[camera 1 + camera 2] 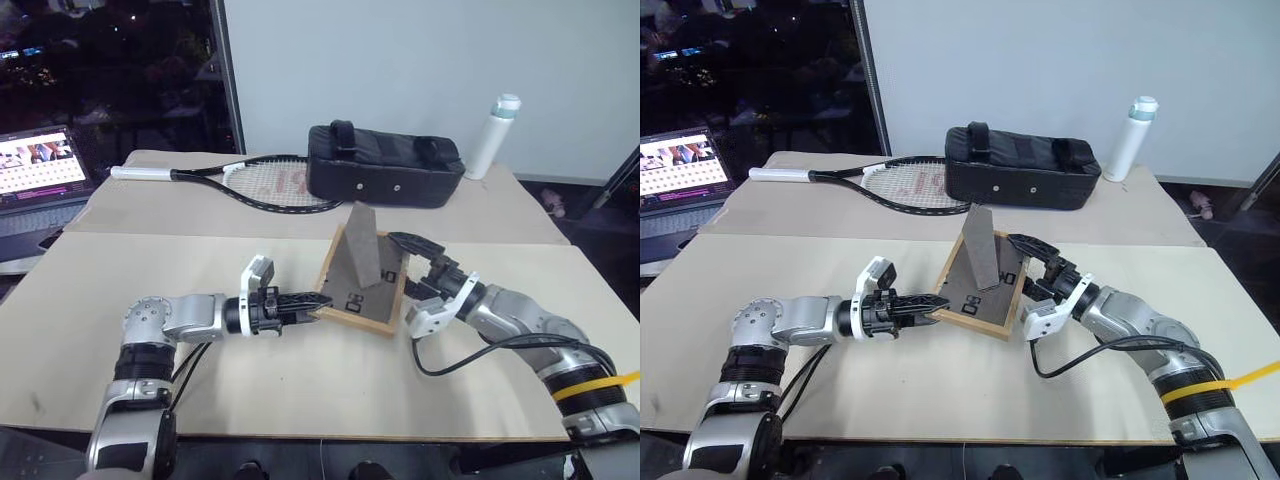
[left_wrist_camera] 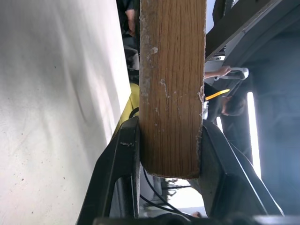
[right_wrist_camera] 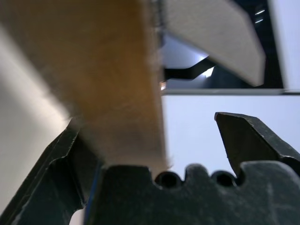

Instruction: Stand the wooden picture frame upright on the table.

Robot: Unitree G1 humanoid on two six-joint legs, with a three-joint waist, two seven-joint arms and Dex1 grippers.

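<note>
The wooden picture frame (image 1: 352,292) is tilted above the table (image 1: 300,390), its dark back board facing up and its fold-out stand (image 1: 360,245) raised like a fin. My left gripper (image 1: 318,300) is shut on the frame's near left edge, and its two fingers (image 2: 124,164) press the light wood (image 2: 172,84) from both sides. My right gripper (image 1: 412,265) stands open around the frame's right edge. The wood (image 3: 108,84) lies against one finger, with a gap before the other finger (image 3: 248,140).
At the back of the table lie a tennis racket (image 1: 270,185), a long black bag (image 1: 385,165) and a white bottle (image 1: 495,135). An open laptop (image 1: 40,170) stands at the far left. A black cable (image 1: 450,365) loops on the table under my right arm.
</note>
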